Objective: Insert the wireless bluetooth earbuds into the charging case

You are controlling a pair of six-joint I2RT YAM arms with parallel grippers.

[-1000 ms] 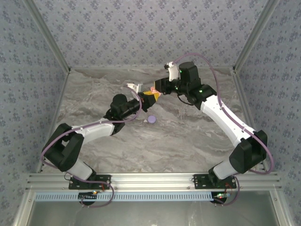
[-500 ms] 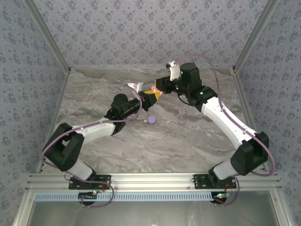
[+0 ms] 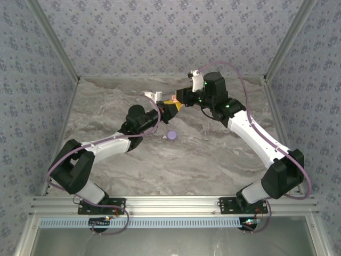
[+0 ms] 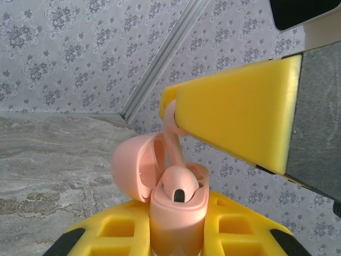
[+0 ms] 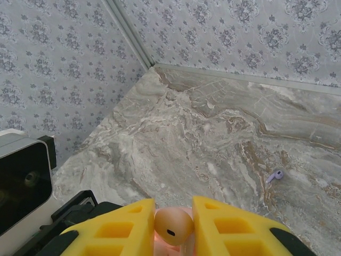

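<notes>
Nudged slightly toward upper frame in top view against a second ago, left gripper (image 4: 178, 234) clenched on open pink charging case (image 4: 178, 210) at centre, right gripper (image 5: 173, 221) pinching pink earbud (image 5: 171, 228) stem-down at case mouth, lilac earbud (image 5: 275, 174) loose on marble table (image 5: 213, 133) at right of right wrist frame.

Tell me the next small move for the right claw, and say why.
Probably ease the right claw a little toward the case, along the stem. It grips a pink earbud by its head, stem pointing into the open charging case held by the left claw; a seated earbud fills one slot, and the held one looks not yet seated.
</notes>
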